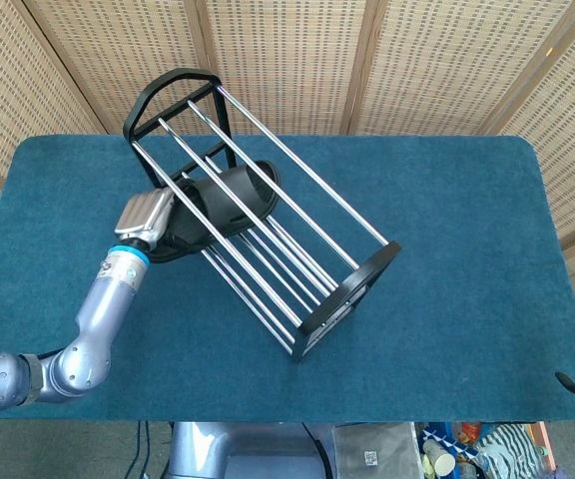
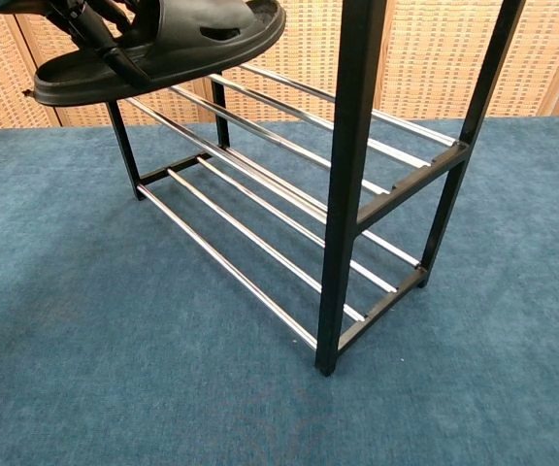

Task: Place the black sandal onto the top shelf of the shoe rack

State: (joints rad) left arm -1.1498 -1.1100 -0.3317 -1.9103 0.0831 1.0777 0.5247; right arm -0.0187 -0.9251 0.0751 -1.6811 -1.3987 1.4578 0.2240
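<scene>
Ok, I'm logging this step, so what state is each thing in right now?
Black rubber slide sandal: held level, between the rack's top and middle rails near its far end; contact with them unclear.
Black-framed shoe rack with chrome rails: upright on the blue cloth, all three tiers bare.
Left hand: gripping the sandal's heel end.
Right hand: only dark fingertips at the head view's right edge.

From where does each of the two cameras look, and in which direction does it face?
Head view: high above the near table edge, looking steeply down on the blue table and shoe rack; the left arm and left hand show.
Chest view: low, at rack height, facing forward; only fingers of the left hand show.
Both show the rack and the black sandal held under its top rails.
</scene>
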